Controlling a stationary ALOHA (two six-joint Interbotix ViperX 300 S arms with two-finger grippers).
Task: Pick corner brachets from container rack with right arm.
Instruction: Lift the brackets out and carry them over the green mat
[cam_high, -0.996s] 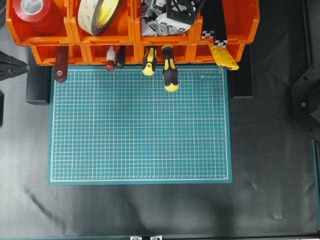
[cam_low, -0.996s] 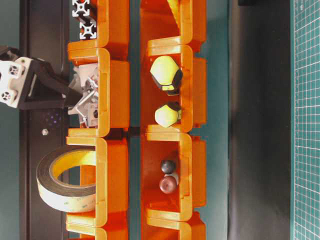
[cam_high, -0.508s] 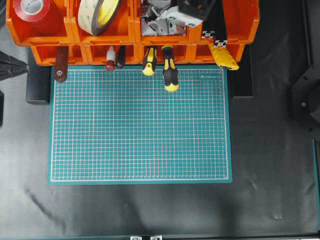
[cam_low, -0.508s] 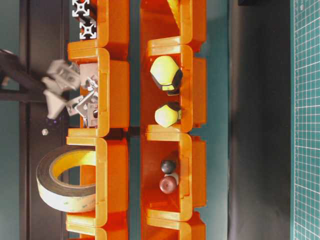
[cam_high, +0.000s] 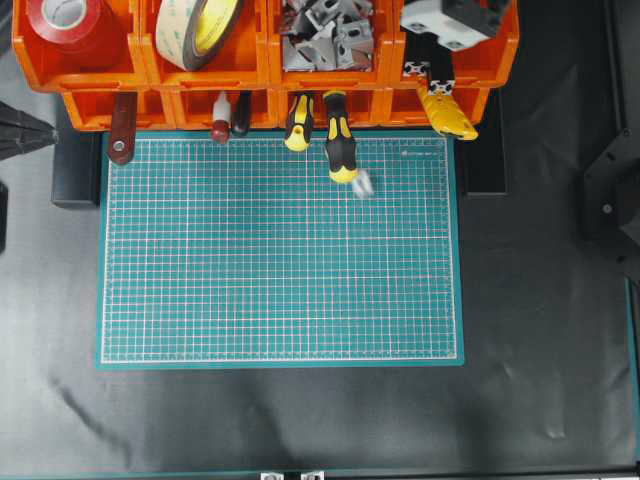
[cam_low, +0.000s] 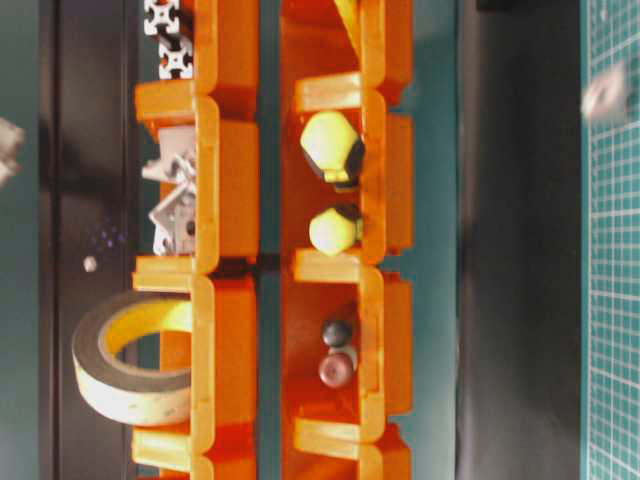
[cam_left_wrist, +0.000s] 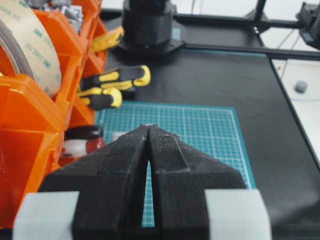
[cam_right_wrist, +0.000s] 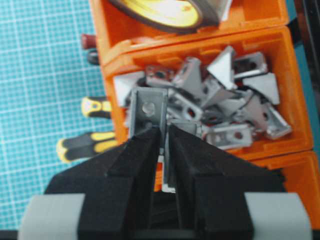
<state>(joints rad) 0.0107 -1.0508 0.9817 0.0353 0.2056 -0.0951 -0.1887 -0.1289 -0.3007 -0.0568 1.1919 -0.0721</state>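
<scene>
The orange container rack (cam_high: 250, 75) runs along the mat's far edge. One upper bin holds a pile of silver corner brackets (cam_high: 325, 35), which also shows in the right wrist view (cam_right_wrist: 225, 107) and the table-level view (cam_low: 172, 200). My right gripper (cam_right_wrist: 162, 131) is shut on one corner bracket (cam_right_wrist: 148, 111) and holds it above that bin. The right arm (cam_high: 452, 14) is over the rack's upper right bin. Another bracket (cam_high: 362, 185) shows blurred over the green mat, by the screwdriver tip; it also shows in the table-level view (cam_low: 605, 95). My left gripper (cam_left_wrist: 149, 127) is shut and empty, left of the mat.
Two yellow-black screwdrivers (cam_high: 338, 145) stick out of the lower bins onto the green mat (cam_high: 280, 280). Tape rolls (cam_high: 200, 25) and red tape (cam_high: 62, 18) fill the left bins. Black slotted bars (cam_high: 428, 72) and a yellow tool (cam_high: 448, 115) are at the rack's right.
My right gripper has risen out of the bracket bin and moved right with a bracket. A bracket that came up with it has dropped loose to the mat.
</scene>
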